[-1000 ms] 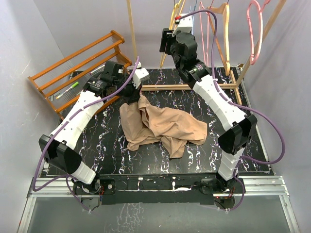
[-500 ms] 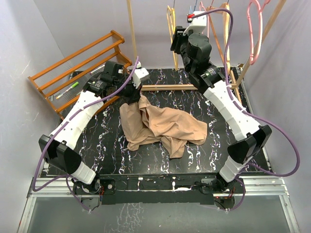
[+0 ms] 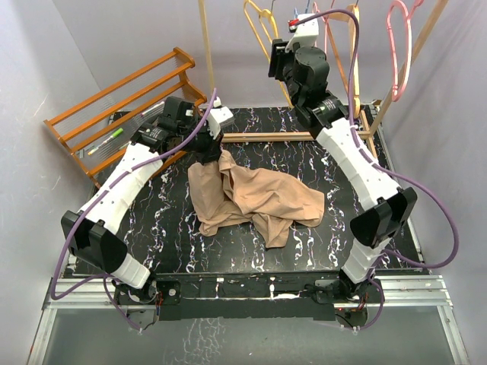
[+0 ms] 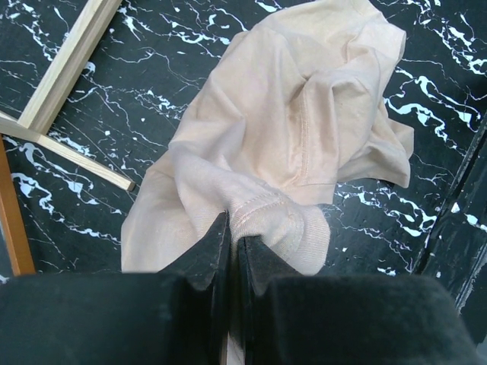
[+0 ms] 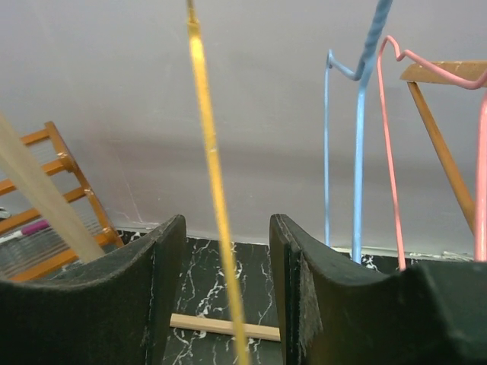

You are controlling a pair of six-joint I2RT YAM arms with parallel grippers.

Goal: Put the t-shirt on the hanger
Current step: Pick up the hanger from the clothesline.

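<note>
The t-shirt (image 3: 259,199) lies crumpled in the middle of the bench (image 3: 171,228); the left claw (image 4: 232,228) sits at its far left corner, clenched on a bunched fold of the tan fabric, with the rest of the garment spreading away from the fingertips. The right claw (image 5: 227,224) is raised high at the back, well apart from the shirt; it is released, its jaws spread, and the hanger (image 5: 207,122) shows as a thin yellow wire running between them, touching neither.
</note>
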